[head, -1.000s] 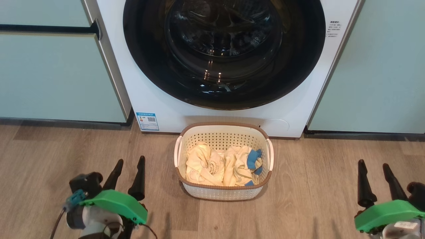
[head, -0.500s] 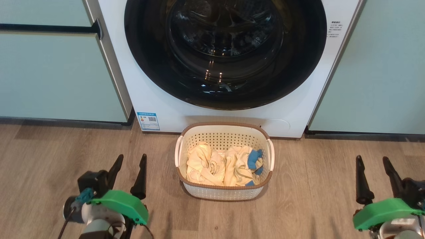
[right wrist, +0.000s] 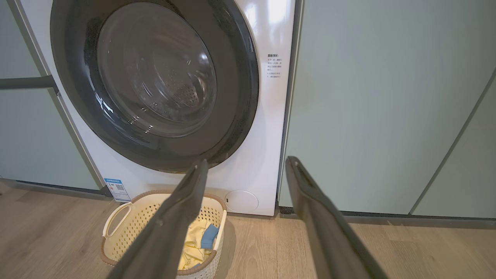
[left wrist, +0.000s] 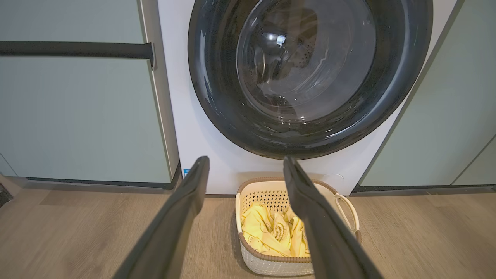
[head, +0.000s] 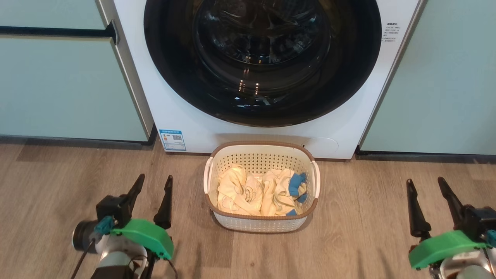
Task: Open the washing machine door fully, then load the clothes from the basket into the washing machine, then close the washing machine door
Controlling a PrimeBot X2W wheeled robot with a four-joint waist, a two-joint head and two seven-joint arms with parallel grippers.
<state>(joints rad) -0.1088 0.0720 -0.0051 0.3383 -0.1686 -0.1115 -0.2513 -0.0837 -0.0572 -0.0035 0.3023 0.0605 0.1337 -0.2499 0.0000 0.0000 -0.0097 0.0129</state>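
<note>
The washing machine (head: 186,116) stands straight ahead, its door (head: 261,58) shut flat against the front, a black ring around clear glass. On the floor before it sits the basket (head: 261,144) with the pale yellow and blue clothes (head: 255,192) inside. My left gripper (head: 155,177) hovers open left of the basket, apart from it. Open too, my right gripper (head: 424,180) hangs well right of it. In the left wrist view the open left gripper (left wrist: 246,159) frames the door (left wrist: 310,77) and the basket (left wrist: 255,252). In the right wrist view the right gripper (right wrist: 247,161) points at the machine's lower right corner.
Pale green cabinet panels (head: 69,85) flank the machine on both sides, the left one with a dark horizontal gap (head: 54,31). Wood-look floor (head: 348,240) spreads around the basket. A round flap (head: 321,146) sits low on the machine, just behind the basket.
Both grippers have crept forward toward the machine, the right one also drifting slightly left. Basket, clothes and door have not moved.
</note>
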